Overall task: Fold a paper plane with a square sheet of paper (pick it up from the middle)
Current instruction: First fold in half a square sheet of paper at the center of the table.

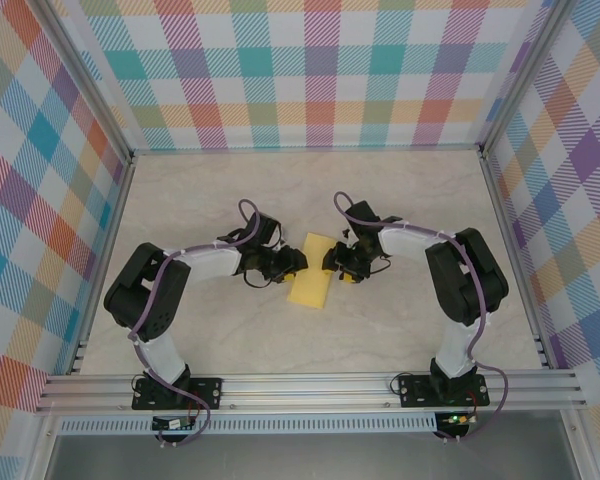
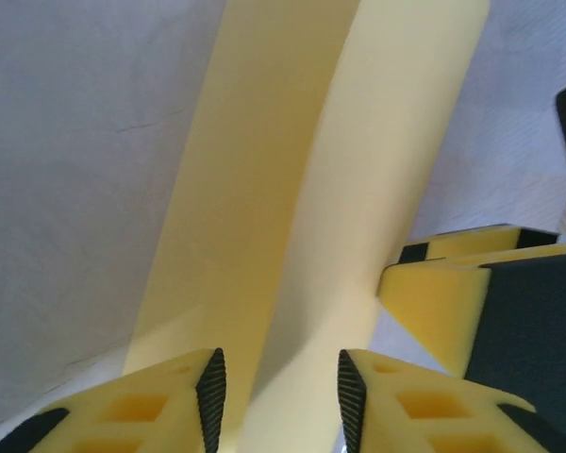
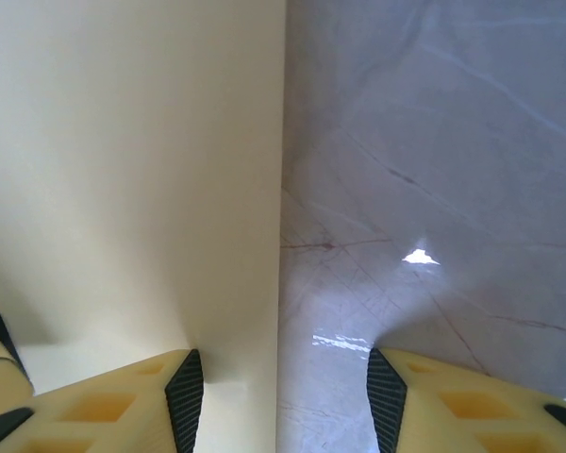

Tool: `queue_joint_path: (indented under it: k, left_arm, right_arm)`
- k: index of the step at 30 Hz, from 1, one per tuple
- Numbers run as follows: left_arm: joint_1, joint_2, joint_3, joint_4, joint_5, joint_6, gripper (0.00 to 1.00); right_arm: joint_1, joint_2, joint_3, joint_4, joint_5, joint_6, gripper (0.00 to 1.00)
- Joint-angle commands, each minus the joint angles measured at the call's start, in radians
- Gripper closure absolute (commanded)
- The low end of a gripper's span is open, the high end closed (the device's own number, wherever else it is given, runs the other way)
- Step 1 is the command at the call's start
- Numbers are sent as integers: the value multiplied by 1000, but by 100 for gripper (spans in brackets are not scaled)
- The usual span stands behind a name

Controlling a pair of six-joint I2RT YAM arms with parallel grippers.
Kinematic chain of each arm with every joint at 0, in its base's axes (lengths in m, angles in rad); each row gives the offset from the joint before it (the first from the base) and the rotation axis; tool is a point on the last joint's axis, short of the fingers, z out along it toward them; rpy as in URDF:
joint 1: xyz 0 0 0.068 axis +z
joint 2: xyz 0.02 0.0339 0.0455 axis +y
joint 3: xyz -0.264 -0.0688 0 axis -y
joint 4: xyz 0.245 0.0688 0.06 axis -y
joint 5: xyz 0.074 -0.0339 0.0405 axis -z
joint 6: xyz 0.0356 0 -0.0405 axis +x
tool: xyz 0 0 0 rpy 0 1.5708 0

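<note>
Square sheet of paper point(image 1: 313, 272) lies folded into an oblong at the middle of the table point(image 1: 230, 190), its long axis running near-to-far, the far end tipped slightly right. The left gripper point(image 1: 288, 268) straddles its raised fold, though I cannot tell whether it is pinching. The right gripper point(image 1: 340, 266) has its jaws apart over the paper's right edge.

yellow paper point(image 1: 311, 271), plaid walls point(image 1: 320, 70) — pastel (grey-marbled table point(image 1: 400, 200))

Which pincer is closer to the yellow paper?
Left, narrowly. The left pincer has the paper running between its fingers; the right pincer straddles its edge, one finger over paper, the other over table.
</note>
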State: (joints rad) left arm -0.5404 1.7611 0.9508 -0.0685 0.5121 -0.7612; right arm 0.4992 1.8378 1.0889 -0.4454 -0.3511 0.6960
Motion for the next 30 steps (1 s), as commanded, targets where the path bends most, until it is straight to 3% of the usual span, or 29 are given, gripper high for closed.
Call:
queue_joint_path:
  k: [1, 5, 9, 17, 22, 30]
  left_arm:
    - [13, 20, 33, -9, 18, 21, 75]
    - [13, 14, 43, -56, -18, 48, 87]
    - [13, 15, 52, -84, -33, 71, 92]
    - [13, 16, 35, -58, -12, 57, 90]
    - [17, -9, -20, 109, 89, -13, 87]
    - [23, 6, -37, 279, 186, -109, 91]
  right_arm:
    - [4, -39, -27, 36, -28, 39, 48]
    - [4, -64, -62, 96, -50, 91, 47]
    - [2, -100, -113, 193, -74, 174, 47]
    - [4, -90, -161, 294, -106, 241, 52]
    - [4, -86, -165, 308, -119, 243, 51]
    - [-22, -206, -235, 323, -56, 284, 36]
